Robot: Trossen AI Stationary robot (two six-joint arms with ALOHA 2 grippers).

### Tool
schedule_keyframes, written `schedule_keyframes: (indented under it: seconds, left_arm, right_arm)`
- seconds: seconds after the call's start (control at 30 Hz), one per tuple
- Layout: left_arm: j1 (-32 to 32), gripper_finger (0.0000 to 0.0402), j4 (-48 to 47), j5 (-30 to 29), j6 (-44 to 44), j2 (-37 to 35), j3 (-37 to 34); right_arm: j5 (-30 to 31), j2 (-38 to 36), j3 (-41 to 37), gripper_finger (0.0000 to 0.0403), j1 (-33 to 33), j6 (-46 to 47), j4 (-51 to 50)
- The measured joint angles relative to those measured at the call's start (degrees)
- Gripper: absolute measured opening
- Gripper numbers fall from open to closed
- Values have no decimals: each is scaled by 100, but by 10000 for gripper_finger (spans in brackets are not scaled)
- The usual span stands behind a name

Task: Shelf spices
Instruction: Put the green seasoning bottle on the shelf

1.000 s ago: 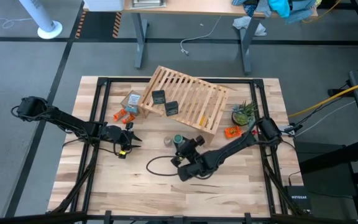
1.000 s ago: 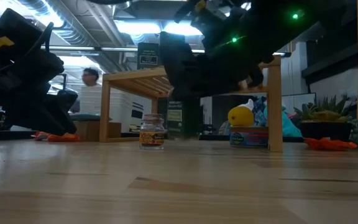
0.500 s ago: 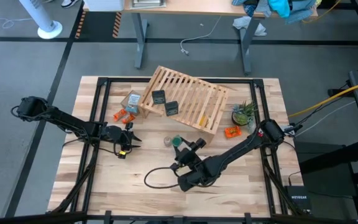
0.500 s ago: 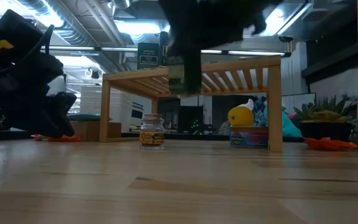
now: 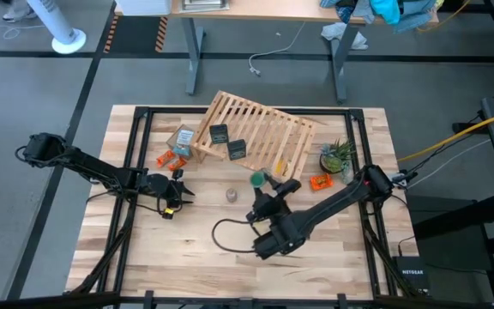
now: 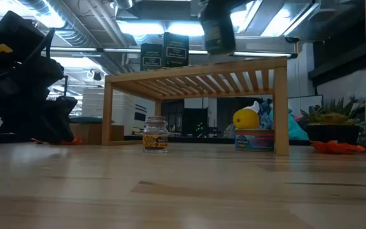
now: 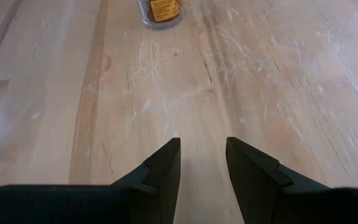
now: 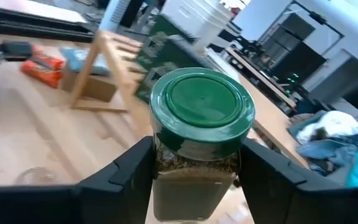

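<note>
Though its lower body is hidden between the fingers, the green-lidded jar point(image 8: 201, 134) stands upright in the right gripper point(image 5: 261, 182), clamped at centre frame with the rack behind it. The left gripper point(image 7: 202, 163), fingers apart and empty, rests centre-left.

Light: bright ceiling lamps point(image 6: 170, 28) glare in low view | high view evenly lit, soft shadows | blur: jar point(image 8: 201, 134) sharp, room behind soft | near tabletop point(image 6: 183, 203) unfocused
</note>
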Motion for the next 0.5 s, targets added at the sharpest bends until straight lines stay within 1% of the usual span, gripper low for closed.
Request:
schedule_keyframes:
  seconds: [0.1,0.13,0.33,0.5]
  left_arm:
    - [0,123,-2,0,0,0,0]
    - [0,123,-4,0,0,2,0]
    - [0,123,-5,0,0,0,0]
    - [0,123,-8,0,0,0,2]
  right_arm:
    - [34,-33,162,202,0,740,-964]
    - [47,-56,162,202,-2,842,-990]
    - [122,-654,85,202,-7,508,-1000]
    - [55,-955,83,202,-13,224,-1001]
